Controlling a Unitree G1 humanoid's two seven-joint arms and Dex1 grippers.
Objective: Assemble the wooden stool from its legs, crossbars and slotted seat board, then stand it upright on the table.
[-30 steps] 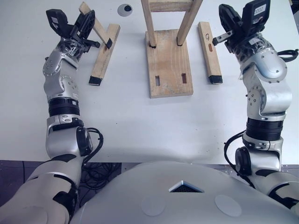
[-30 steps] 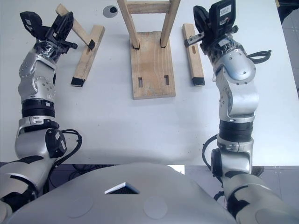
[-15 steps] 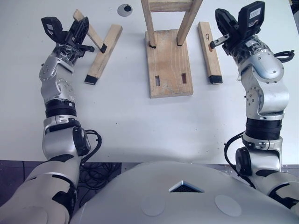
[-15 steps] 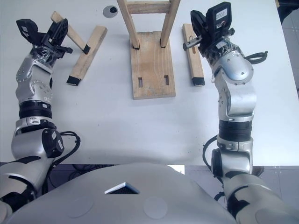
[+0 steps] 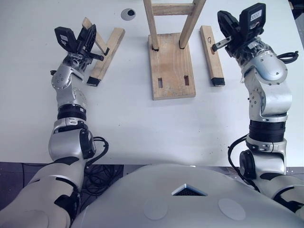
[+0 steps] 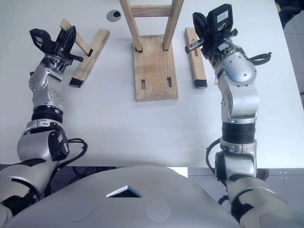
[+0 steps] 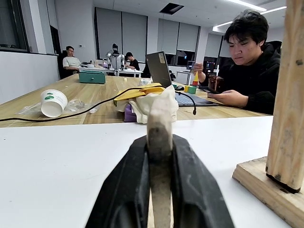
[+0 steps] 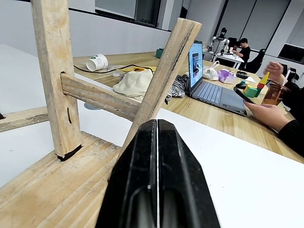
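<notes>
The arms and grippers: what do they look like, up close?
The left arm and right arm are rounded silver shells with black ringed joints and black cables at the elbows. The left gripper and right gripper are black; the right one carries a white label.

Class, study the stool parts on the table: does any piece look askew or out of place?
Yes. On the left, the stick clamped in the left gripper sits askew, slanting toward the loose leg to form a V. The other loose leg lies straight beside the seat board.
</notes>
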